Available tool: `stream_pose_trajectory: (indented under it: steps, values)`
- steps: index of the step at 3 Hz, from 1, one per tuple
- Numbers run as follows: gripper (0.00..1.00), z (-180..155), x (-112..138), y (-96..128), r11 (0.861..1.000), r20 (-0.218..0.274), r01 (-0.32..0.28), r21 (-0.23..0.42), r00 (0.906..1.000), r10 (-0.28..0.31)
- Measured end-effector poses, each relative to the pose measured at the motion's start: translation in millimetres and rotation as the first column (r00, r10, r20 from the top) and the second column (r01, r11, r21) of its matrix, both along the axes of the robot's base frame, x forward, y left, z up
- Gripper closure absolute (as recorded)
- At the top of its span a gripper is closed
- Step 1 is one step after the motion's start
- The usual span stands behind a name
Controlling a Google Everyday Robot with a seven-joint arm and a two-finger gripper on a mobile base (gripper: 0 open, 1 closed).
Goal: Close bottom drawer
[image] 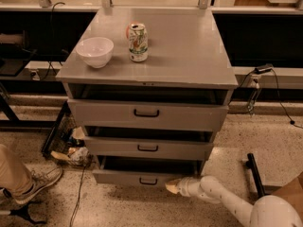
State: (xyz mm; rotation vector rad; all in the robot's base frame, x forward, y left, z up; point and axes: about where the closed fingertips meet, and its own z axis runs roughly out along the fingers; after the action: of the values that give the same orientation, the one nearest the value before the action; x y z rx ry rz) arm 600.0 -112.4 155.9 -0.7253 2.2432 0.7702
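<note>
White bowl (94, 51) by the left edge of the grey counter (189, 56), metal drink can (138, 42) just right of it, gripper (173, 187) before the right end of the grey metal bottom drawer (118, 177)

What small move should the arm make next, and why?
Probably a straight push inward toward the cabinet: the bottom drawer is pulled out, showing a dark gap behind its front, and the gripper sits low at that front, right of the handle.

no legible text, can (138, 42) label unreadable, tool (173, 187) beside bottom drawer (124, 178) front
</note>
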Motion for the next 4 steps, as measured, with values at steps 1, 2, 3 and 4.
stream_pose_trajectory:
  steps: [1, 2, 3, 4]
  values:
    - [1.0, 4.6, 11.4, -8.4, 1.0, 0.029, 0.012, -0.01, 0.9995, -0.012]
    - [1.0, 16.8, 41.3, -25.4, 0.999, 0.092, 0.036, -0.029, 0.9952, -0.033]
    - [1.0, 23.7, 50.7, -34.0, 0.998, 0.12, 0.048, -0.039, 0.9918, -0.043]
    - [1.0, 23.8, 49.5, -34.1, 0.998, 0.12, 0.048, -0.039, 0.9918, -0.043]
